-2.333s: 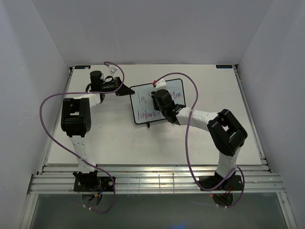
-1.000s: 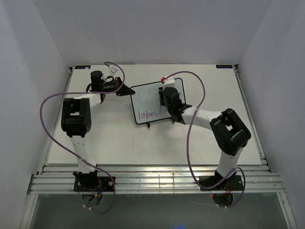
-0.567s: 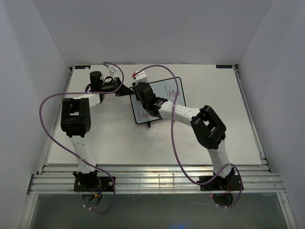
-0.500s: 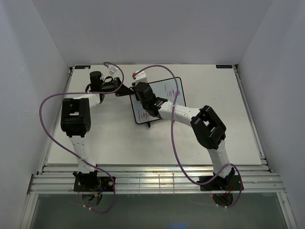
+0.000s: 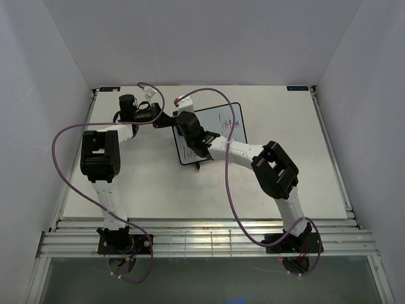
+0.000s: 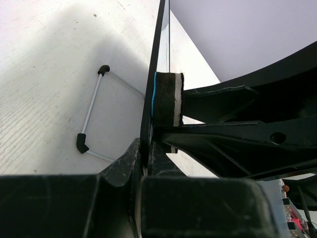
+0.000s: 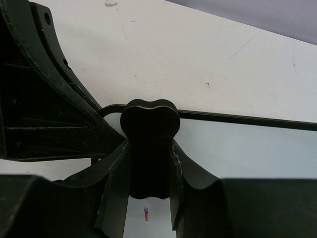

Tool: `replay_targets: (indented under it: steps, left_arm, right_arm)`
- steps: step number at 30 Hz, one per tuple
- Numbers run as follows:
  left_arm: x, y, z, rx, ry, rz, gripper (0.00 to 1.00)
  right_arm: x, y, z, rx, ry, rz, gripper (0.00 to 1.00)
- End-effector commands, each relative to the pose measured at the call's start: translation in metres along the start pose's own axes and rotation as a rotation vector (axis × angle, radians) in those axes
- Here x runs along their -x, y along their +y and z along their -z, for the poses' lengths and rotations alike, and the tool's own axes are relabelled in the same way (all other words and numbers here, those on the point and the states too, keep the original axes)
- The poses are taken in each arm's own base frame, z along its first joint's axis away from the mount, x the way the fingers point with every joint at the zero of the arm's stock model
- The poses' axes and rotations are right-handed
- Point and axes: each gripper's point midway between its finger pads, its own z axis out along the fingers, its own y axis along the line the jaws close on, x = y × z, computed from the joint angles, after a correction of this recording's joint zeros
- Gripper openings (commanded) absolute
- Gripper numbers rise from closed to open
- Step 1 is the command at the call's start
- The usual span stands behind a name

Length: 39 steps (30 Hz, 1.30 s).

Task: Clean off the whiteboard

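The whiteboard (image 5: 218, 134) stands tilted at the table's middle back, with red and dark writing left at its upper right and lower left. My left gripper (image 5: 166, 119) is shut on the board's upper left corner; in the left wrist view its jaws (image 6: 147, 148) clamp the thin black frame (image 6: 157, 59) edge-on. My right gripper (image 5: 185, 125) is shut on the black bone-shaped eraser (image 7: 150, 124), which presses flat on the board's face (image 7: 257, 153) near that same corner. The eraser (image 6: 167, 99) also shows in the left wrist view, against the board.
A wire stand foot (image 6: 91, 116) of the board rests on the white table (image 5: 139, 183). The right arm's purple cable (image 5: 235, 120) arches over the board. The left gripper's dark body (image 7: 39, 99) sits close beside the right gripper's fingers. A small red mark (image 7: 145, 212) shows below the eraser.
My right gripper has swept the eraser from the board's middle across to its upper left corner. Writing in the upper middle is gone. The left arm has not moved.
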Motion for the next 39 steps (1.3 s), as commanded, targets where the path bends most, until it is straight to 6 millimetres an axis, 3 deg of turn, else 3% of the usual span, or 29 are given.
replay_targets:
  steps: [1,3,5,6,7,8,10,14,19,20,22,23,26,29,32,35,36,37,39]
  left_arm:
    - [0.004,-0.023,-0.007,-0.043,0.011,-0.192,0.00]
    - [0.004,-0.023,-0.007,-0.043,0.011,-0.192,0.00]
    - [0.003,-0.022,-0.007,-0.043,0.012,-0.189,0.00]
    - [0.004,-0.022,-0.007,-0.043,0.012,-0.190,0.00]
    - [0.004,-0.021,-0.007,-0.040,0.011,-0.189,0.00]
    - [0.003,-0.021,-0.007,-0.038,0.011,-0.187,0.00]
    - [0.004,-0.020,-0.008,-0.036,0.009,-0.186,0.00]
    - [0.003,-0.018,-0.008,-0.032,0.010,-0.180,0.00]
    - [0.004,-0.019,-0.008,-0.034,0.009,-0.181,0.00]
    - [0.003,-0.018,-0.007,-0.033,0.009,-0.181,0.00]
    - [0.004,-0.019,-0.007,-0.034,0.009,-0.181,0.00]
    - [0.004,-0.019,-0.007,-0.034,0.009,-0.184,0.00]
    - [0.003,-0.019,-0.007,-0.034,0.010,-0.181,0.00]
    - [0.004,-0.021,-0.007,-0.036,0.010,-0.186,0.00]
    - [0.005,-0.023,-0.007,-0.036,0.008,-0.192,0.00]
    - [0.006,-0.024,-0.007,-0.038,0.009,-0.193,0.00]
    - [0.006,-0.023,-0.007,-0.039,0.009,-0.193,0.00]
    - [0.005,-0.024,-0.007,-0.040,0.010,-0.193,0.00]
    - [0.005,-0.023,-0.006,-0.038,0.009,-0.192,0.00]
  right_arm:
    - [-0.027,0.014,-0.001,0.004,0.055,-0.004,0.08]
    - [-0.041,-0.012,0.002,-0.061,0.085,-0.019,0.08]
    - [-0.039,-0.038,0.011,-0.133,0.080,-0.042,0.08]
    - [-0.060,-0.055,0.016,-0.167,0.117,-0.052,0.08]
    - [-0.067,-0.062,0.021,-0.177,0.126,-0.058,0.08]
    - [-0.057,-0.063,0.027,-0.153,0.098,-0.088,0.08]
    - [-0.080,-0.066,0.040,-0.137,0.132,-0.072,0.08]
    - [-0.098,-0.041,0.057,-0.045,0.146,-0.088,0.08]
    - [-0.098,0.022,0.059,0.129,0.133,-0.047,0.08]
    - [-0.079,0.035,0.055,0.150,0.099,-0.052,0.08]
    - [-0.073,0.059,0.054,0.222,0.090,-0.017,0.08]
    - [-0.055,0.073,0.053,0.248,0.059,-0.024,0.08]
    - [-0.045,0.083,0.047,0.260,0.063,-0.004,0.08]
    - [-0.050,0.062,0.038,0.214,0.084,0.014,0.08]
    - [-0.057,0.021,0.034,0.134,0.105,0.013,0.08]
    - [-0.072,-0.041,0.034,0.027,0.129,0.002,0.08]
    - [-0.090,-0.057,0.039,0.003,0.165,0.003,0.08]
    - [-0.083,-0.079,0.039,-0.032,0.153,-0.017,0.08]
    - [-0.085,-0.099,0.047,-0.058,0.152,-0.029,0.08]
